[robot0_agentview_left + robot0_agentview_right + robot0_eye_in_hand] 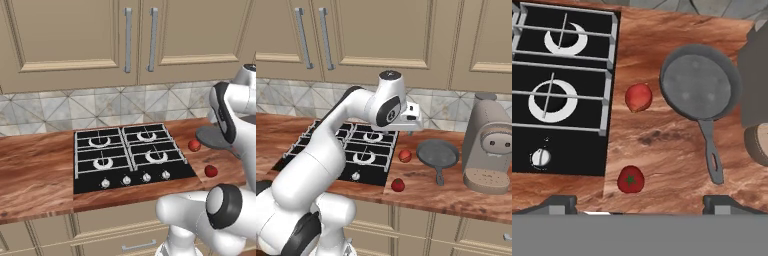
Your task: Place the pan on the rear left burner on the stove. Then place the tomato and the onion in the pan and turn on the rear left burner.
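My gripper (639, 204) hangs wide open, holding nothing. In the hand view the pan (698, 85) lies on the counter (662, 145) at 2 o'clock, handle toward 5. It looks stiff, heavy and bowl-weighted, so I'd grip the handle close to the bowl.

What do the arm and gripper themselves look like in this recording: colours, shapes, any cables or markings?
The arm is glossy white, built of rounded tubular links with dark grey to black bands and round caps at the joints. The hand is a white boxy block. The gripper has two small dark grey finger tips. No cables are visible, but there are small logo markings on the arm's joint caps.
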Tool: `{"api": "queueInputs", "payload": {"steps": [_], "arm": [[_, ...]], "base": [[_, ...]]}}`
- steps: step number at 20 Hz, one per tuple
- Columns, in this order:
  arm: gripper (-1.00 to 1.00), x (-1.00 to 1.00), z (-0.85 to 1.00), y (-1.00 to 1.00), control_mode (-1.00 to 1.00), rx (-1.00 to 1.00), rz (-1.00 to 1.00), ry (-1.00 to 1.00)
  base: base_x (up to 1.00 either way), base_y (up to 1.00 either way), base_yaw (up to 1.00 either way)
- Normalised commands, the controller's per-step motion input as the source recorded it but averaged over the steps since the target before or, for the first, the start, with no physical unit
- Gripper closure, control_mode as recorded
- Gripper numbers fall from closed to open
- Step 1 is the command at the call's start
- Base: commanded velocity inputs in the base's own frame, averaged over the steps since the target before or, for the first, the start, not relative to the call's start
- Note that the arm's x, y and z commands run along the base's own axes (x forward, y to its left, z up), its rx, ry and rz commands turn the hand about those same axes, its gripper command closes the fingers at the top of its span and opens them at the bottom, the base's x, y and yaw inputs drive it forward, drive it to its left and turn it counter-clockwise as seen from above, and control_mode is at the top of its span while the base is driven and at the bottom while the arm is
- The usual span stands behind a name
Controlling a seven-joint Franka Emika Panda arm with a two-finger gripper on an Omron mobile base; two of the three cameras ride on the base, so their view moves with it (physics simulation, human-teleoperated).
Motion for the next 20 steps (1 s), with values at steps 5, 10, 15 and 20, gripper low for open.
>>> {"api": "queueInputs", "payload": {"steps": [5,10,15,20], "arm": [[-1.0,-0.07,0.0,-0.29,-1.0,0.0,-0.03,0.0],[-1.0,-0.14,-0.01,-0.27,-1.0,0.0,-0.04,0.0],[-1.0,-0.21,-0.12,-0.08,-1.0,-0.02,-0.09,0.0],[-1.0,-0.15,-0.18,0.0,-1.0,-0.02,-0.12,0.01]], "base": [[0.0,0.0,0.0],[0.0,0.0,0.0],[0.0,0.0,0.0],[0.0,0.0,0.0]]}}
